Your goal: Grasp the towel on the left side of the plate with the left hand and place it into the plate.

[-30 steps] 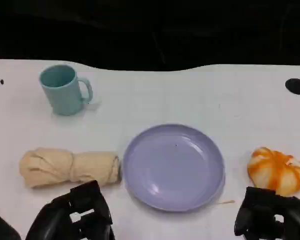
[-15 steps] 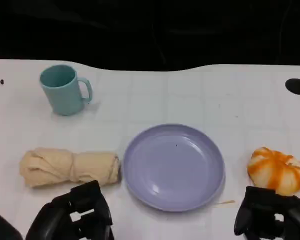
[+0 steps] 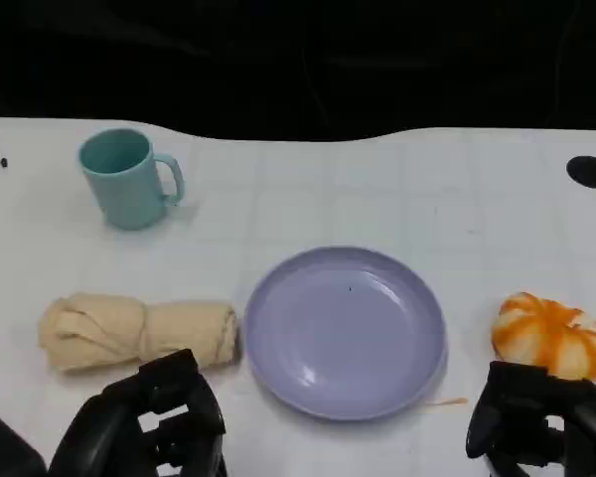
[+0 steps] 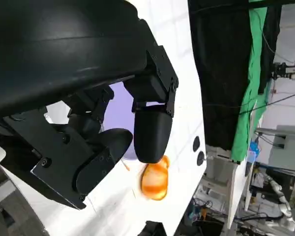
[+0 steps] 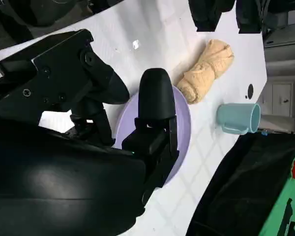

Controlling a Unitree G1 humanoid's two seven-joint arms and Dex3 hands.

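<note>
One rolled beige towel [image 3: 137, 332]. One lavender plate [image 3: 345, 332]. One teal mug [image 3: 127, 179]. One orange-and-white pumpkin-shaped object [image 3: 550, 336]. Two black hands: left hand [image 3: 149, 429], right hand [image 3: 538, 422]. One white tabletop [image 3: 377, 189].

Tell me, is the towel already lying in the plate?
No, in the head view the rolled towel lies on the table just left of the purple plate, and nothing lies in the plate.
</note>
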